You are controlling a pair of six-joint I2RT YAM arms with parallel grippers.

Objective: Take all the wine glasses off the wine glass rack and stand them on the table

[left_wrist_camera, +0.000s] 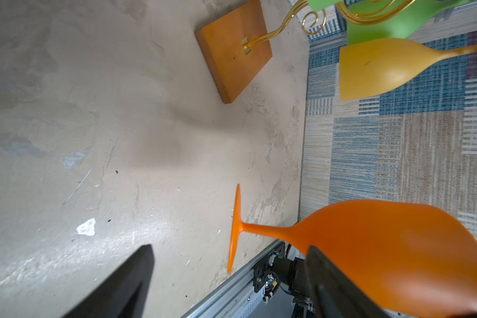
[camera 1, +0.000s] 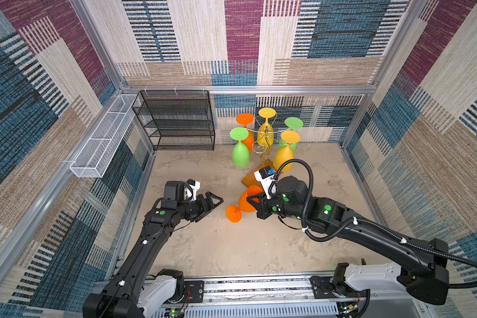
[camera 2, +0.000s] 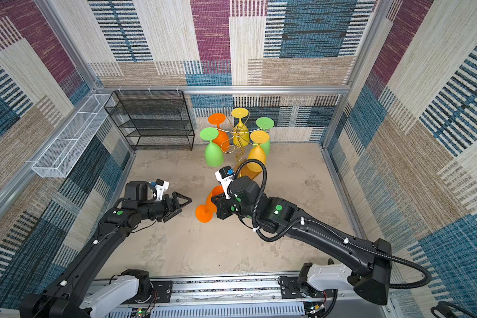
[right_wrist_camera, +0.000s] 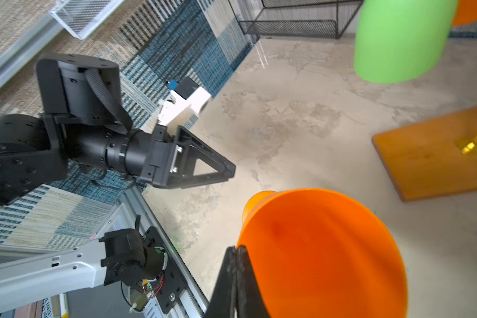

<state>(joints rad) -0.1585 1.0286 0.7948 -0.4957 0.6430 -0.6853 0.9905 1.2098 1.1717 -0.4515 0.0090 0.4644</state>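
Mottled beige plaster-like tabletop (camera 1: 231,247), walled in woven patchwork fabric (camera 1: 259,41). In both top views the thin gold wire wine glass rack (camera 1: 264,136) stands on its wooden base at twelve o'clock, with five matte plastic glasses (camera 1: 240,154) hanging bowl-down. The smooth orange wine glass (camera 1: 245,205) is off the rack near the centre, tilted, its foot toward seven o'clock.

Left wrist view: the left gripper (left_wrist_camera: 229,247) is spread wide and empty.

Right wrist view: the right gripper (right_wrist_camera: 236,275) pinches the glass's rim.
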